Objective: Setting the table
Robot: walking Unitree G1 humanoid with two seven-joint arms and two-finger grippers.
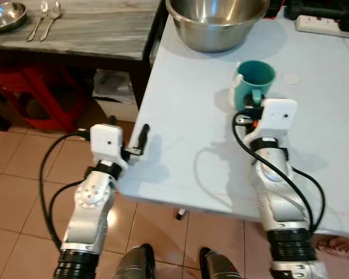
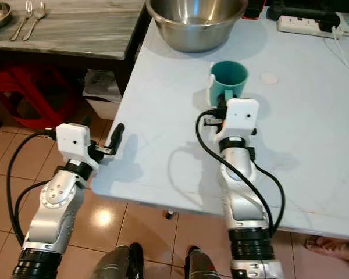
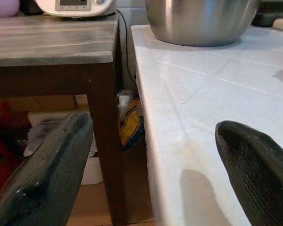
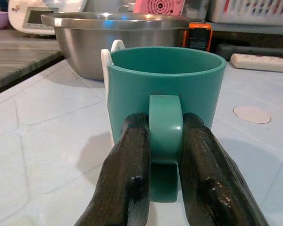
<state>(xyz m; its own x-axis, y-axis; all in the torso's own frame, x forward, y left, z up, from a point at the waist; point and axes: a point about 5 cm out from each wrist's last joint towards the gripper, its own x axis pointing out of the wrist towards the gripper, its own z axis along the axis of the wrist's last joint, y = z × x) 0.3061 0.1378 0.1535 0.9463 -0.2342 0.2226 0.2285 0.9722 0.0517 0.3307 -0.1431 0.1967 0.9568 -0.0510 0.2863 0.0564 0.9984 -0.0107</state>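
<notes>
Teal mug (image 4: 166, 94) held upright above pale blue worktop (image 1: 186, 151), just in front of big steel bowl (image 1: 216, 20). Right end effector (image 4: 166, 155) pinching mug handle, one black finger each side, pressed against it. White flat piece stands against mug's left side. Left end effector (image 3: 155, 160) at worktop's near left edge, fingers spread, holding nothing. Grey wooden side table (image 1: 87, 29) to left carries small steel dish (image 1: 6, 14), fork (image 1: 38, 20) and spoon (image 1: 51, 18). Power strip (image 1: 323, 24) at back right.
</notes>
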